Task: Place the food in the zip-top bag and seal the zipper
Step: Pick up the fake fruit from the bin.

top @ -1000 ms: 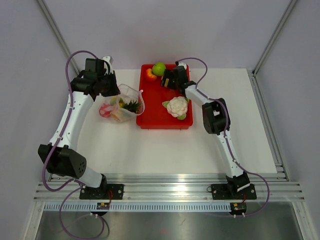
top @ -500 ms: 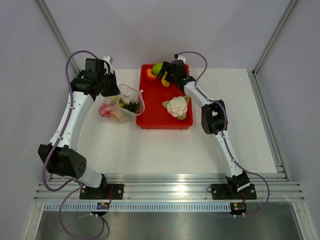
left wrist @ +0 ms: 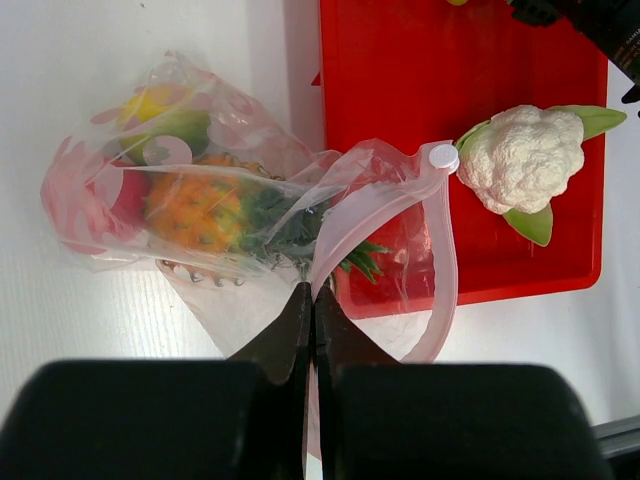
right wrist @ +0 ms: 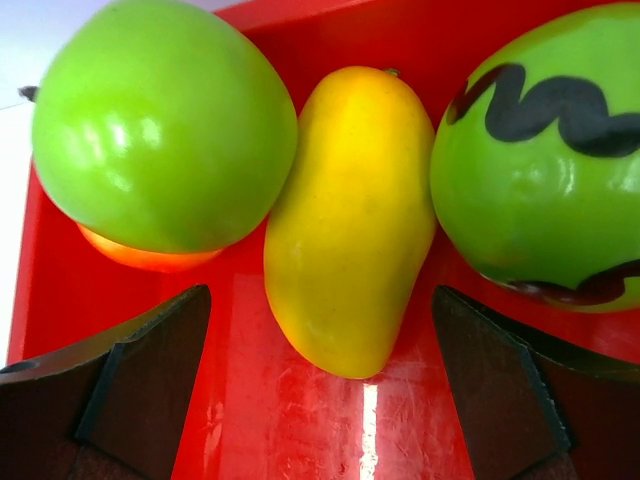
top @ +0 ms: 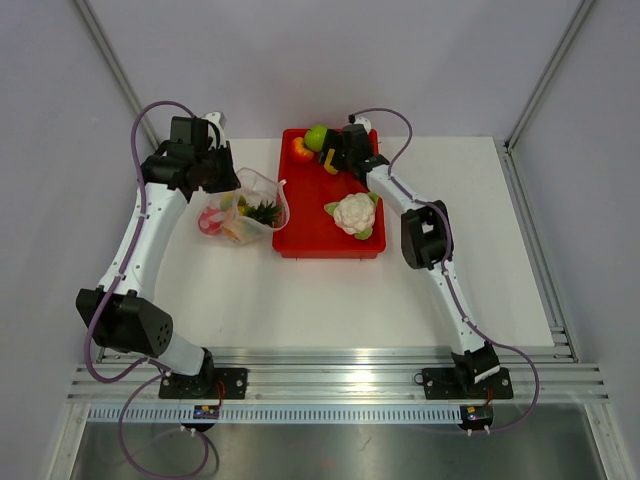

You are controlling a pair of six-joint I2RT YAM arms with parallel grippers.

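Now our left end effector [left wrist: 311, 300] squeezes the zip-top bag [top: 245, 215], upper left in the top view, holding its mouth open. Our right end effector [right wrist: 325, 395], wide open and empty, sits around the yellow fruit [right wrist: 345, 220] to grab it.

The clear bag [left wrist: 250, 215] lies with its pink zipper [left wrist: 449, 262] open. An orange pineapple [left wrist: 200, 210] is inside. The white cauliflower [left wrist: 525, 160], yellow mango [right wrist: 345, 220] and green apple [right wrist: 160, 125] sit in the red tray [left wrist: 400, 80].
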